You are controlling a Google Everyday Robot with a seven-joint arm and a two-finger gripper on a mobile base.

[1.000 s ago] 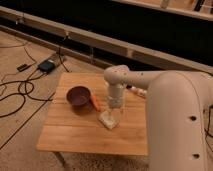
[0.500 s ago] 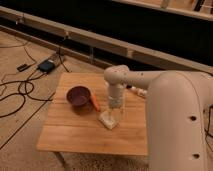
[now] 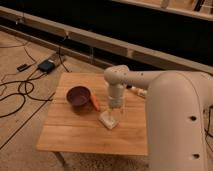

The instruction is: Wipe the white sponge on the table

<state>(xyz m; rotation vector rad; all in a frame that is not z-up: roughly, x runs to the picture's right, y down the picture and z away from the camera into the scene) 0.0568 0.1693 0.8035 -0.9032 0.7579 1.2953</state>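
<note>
The white sponge [image 3: 107, 120] is a small cream block lying on the light-brown wooden table [image 3: 75, 131], near its middle. My gripper [image 3: 113, 114] hangs straight down from the white arm and sits right over the sponge, at its upper right part, seemingly in contact with it. The arm hides part of the sponge.
A dark bowl [image 3: 78, 96] stands on the table left of the sponge, with an orange carrot-like piece [image 3: 94, 102] beside it. My large white arm covers the table's right side. Black cables and a small box [image 3: 46, 65] lie on the floor to the left.
</note>
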